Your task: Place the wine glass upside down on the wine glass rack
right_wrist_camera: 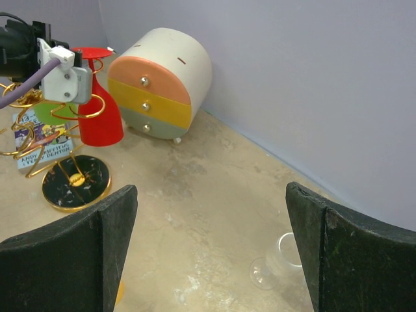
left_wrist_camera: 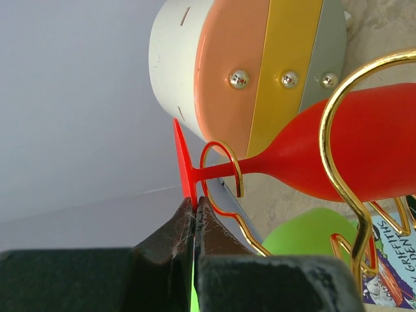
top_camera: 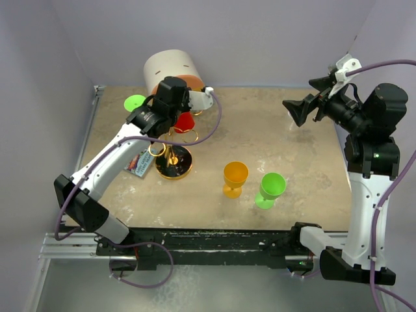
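Observation:
A red wine glass (top_camera: 185, 121) hangs upside down in the gold wire rack (top_camera: 173, 162), foot up and bowl down. Its stem sits inside a ring loop (left_wrist_camera: 235, 170). My left gripper (left_wrist_camera: 195, 205) is shut on the edge of the glass's flat red foot (left_wrist_camera: 184, 159). The red bowl (left_wrist_camera: 364, 149) lies behind a larger gold loop (left_wrist_camera: 324, 130). The right wrist view shows the glass (right_wrist_camera: 101, 120) above the rack's round black base (right_wrist_camera: 76, 182). My right gripper (right_wrist_camera: 211, 221) is open and empty, raised at the far right (top_camera: 296, 110).
A cream-and-orange drawer cylinder (top_camera: 172, 68) stands behind the rack. An orange glass (top_camera: 234, 178) and a green glass (top_camera: 270, 189) stand mid-table. Another green glass hangs upside down in the rack at the back left, and a booklet (top_camera: 140, 162) lies by the base. A clear glass (right_wrist_camera: 279, 260) lies below my right gripper.

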Controlling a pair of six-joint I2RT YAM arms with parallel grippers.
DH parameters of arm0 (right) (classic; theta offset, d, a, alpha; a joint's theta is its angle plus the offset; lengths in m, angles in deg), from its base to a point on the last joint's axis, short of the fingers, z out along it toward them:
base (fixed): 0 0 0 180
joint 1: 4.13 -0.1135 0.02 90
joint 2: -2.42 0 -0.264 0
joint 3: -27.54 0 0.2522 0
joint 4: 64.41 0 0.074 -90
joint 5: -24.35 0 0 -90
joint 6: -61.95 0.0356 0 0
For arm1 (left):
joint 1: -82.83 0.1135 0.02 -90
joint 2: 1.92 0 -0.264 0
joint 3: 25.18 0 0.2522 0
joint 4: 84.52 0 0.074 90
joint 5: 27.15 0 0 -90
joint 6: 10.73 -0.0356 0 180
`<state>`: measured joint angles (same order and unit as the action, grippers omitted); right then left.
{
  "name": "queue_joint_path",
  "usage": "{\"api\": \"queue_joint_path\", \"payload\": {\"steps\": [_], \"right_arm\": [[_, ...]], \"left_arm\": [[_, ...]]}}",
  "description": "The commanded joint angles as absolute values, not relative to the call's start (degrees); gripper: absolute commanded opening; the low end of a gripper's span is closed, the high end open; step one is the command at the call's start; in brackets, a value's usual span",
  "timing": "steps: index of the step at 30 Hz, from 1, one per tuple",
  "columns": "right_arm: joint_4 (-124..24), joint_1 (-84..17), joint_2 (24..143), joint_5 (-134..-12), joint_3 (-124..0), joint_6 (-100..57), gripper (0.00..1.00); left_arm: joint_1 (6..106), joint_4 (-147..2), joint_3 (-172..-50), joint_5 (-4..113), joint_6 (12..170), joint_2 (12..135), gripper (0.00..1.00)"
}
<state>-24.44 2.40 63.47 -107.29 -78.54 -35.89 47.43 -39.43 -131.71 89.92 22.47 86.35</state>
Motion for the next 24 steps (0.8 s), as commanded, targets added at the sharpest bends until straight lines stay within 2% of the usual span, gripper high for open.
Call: {"api": "queue_joint_path", "payload": {"steps": [1, 19, 24], "right_arm": [[-26.83, 2.81, 62.93, -108.90, -79.39, -34.83, 0.98], [-27.10, 2.81, 62.98, -108.92, -79.08, -34.84, 0.98], [-27.18, 2.97, 62.93, -108.89, -78.94, -34.84, 0.98]], "left_arm": [[47.50, -41.62, -134.60, 92.27, 21.11, 86.61, 0.00], [47.50, -37.05, -136.97, 91.67, 24.62, 89.70, 0.00], [47.50, -35.70, -137.02, 90.71, 25.74, 90.05, 0.04]]}}
